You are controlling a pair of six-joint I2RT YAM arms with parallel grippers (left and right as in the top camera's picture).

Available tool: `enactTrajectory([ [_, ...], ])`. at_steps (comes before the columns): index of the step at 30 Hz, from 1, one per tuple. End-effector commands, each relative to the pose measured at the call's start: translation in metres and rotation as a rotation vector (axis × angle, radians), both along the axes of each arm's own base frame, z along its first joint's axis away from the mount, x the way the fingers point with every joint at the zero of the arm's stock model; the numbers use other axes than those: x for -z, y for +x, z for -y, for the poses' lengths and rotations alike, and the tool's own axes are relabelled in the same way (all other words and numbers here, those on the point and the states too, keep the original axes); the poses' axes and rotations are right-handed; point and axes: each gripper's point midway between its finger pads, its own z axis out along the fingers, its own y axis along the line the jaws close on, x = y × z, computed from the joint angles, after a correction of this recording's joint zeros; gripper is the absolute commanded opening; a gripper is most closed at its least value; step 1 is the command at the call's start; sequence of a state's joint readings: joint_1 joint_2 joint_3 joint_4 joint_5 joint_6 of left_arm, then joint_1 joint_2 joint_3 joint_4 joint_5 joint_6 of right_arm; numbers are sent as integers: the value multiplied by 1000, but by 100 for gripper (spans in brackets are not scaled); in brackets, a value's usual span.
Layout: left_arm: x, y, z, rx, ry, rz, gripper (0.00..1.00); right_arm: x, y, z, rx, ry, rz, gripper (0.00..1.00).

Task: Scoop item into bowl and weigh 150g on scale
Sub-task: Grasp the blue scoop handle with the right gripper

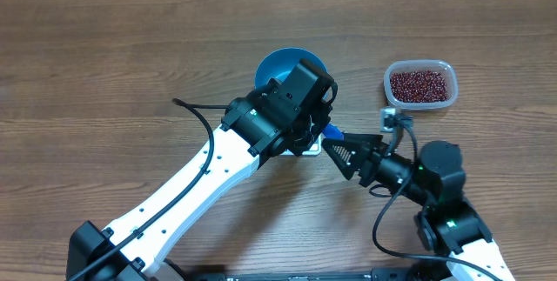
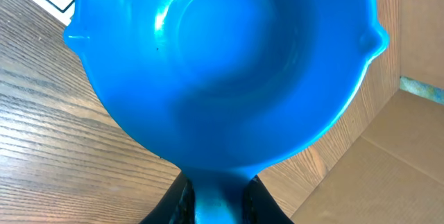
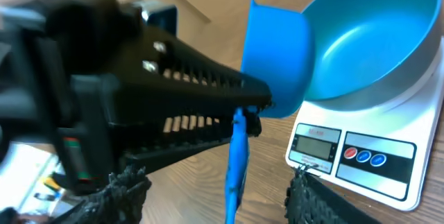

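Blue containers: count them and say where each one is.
2. The bowl sits on the scale; the scoop is held beside it by the left gripper. Others may be hidden from view.

No text or number can be read: the small red print (image 3: 316, 133) above the display window (image 3: 313, 146) on the scale (image 3: 357, 177) is too blurred.

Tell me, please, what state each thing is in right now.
Bowl: empty, sitting on the scale.
Scale: carrying the bowl, display unreadable.
Scoop: empty, held up on its side.
Tub: open, filled with beans.
Left tool: shut on the scoop.
Right tool: open, holding nothing.
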State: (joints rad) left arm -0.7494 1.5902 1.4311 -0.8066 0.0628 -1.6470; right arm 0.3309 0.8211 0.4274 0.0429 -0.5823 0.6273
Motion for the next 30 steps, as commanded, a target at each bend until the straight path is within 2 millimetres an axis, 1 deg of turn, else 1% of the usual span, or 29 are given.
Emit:
enactTrajectory([
  [1, 4, 2, -1, -18, 15, 2, 4, -4, 12, -6, 42, -25, 32, 63],
  [5, 5, 2, -2, -17, 18, -1, 4, -1, 19, -11, 39, -18, 33, 59],
  [12, 6, 1, -3, -18, 22, -5, 5, -8, 24, -12, 45, -2, 67, 56],
  [16, 6, 0, -2, -16, 22, -7, 5, -13, 27, -11, 63, 3, 87, 48],
  [18, 6, 0, -2, -13, 20, -10, 4, -15, 30, -9, 87, 19, 79, 42],
  [20, 6, -1, -2, -13, 20, -11, 4, -17, 31, -9, 86, 22, 86, 41],
  [25, 5, 0, -1, -14, 16, -11, 5, -10, 30, -11, 74, 13, 60, 41],
  [30, 6, 0, -1, -16, 15, -13, 5, 2, 33, -12, 76, 3, 22, 36],
])
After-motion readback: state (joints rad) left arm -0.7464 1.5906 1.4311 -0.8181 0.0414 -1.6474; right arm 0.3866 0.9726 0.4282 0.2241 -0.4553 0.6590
